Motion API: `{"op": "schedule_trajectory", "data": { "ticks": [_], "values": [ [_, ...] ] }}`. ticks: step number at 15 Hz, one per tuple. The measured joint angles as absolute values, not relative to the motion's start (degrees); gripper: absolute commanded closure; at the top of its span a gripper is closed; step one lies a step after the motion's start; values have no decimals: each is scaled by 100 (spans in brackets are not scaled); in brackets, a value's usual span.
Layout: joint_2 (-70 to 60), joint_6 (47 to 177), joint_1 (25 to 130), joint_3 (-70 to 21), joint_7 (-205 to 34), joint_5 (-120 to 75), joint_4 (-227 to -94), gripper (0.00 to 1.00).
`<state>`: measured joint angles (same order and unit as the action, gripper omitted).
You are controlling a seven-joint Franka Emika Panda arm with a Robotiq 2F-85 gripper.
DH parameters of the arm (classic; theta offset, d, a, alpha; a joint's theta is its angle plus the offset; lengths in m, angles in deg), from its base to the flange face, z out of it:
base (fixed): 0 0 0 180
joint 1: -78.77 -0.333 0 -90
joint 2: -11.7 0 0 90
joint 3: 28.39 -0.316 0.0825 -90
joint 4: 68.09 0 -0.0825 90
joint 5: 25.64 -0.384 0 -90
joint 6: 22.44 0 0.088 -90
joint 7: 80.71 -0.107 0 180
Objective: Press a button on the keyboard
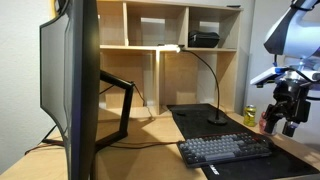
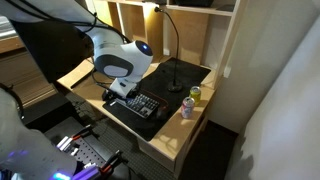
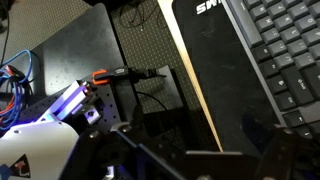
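The dark grey keyboard with grey keycaps lies on a black desk mat at the desk's front. It also shows in an exterior view and at the upper right of the wrist view. My gripper hangs in the air off the keyboard's end, above the mat's edge, and touches nothing. In the wrist view its dark fingers stand apart at the bottom edge, empty, over the mat beside the keyboard. In an exterior view the white arm hides the gripper.
A large monitor stands at the desk's other end. A desk lamp stands on the mat behind the keyboard. A yellow can stands beyond the mat. Wooden shelves rise behind. Cables and electronics lie below the desk edge.
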<state>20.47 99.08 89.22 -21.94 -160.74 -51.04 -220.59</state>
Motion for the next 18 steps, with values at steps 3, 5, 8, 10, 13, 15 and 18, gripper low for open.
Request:
{"op": "schedule_trajectory", "data": {
  "ticks": [3, 5, 8, 10, 13, 15, 18],
  "values": [
    [1810, 9672, 8920, -2177, -15943, -4990, -21981, 0],
    [1462, 9379, 8920, -2121, -15541, -4990, -21767, 0],
    [1028, 9132, 8920, -2091, -15365, -4952, -21446, 0],
    [866, 9098, 8920, -2079, -15365, -4952, -21329, 0],
    [817, 9066, 8920, -2070, -15365, -4952, -21283, 0],
    [817, 9077, 8916, -2070, -15426, -4947, -21282, 0],
    [837, 9548, 8889, -2070, -15743, -4945, -21308, 0]
  ]
}}
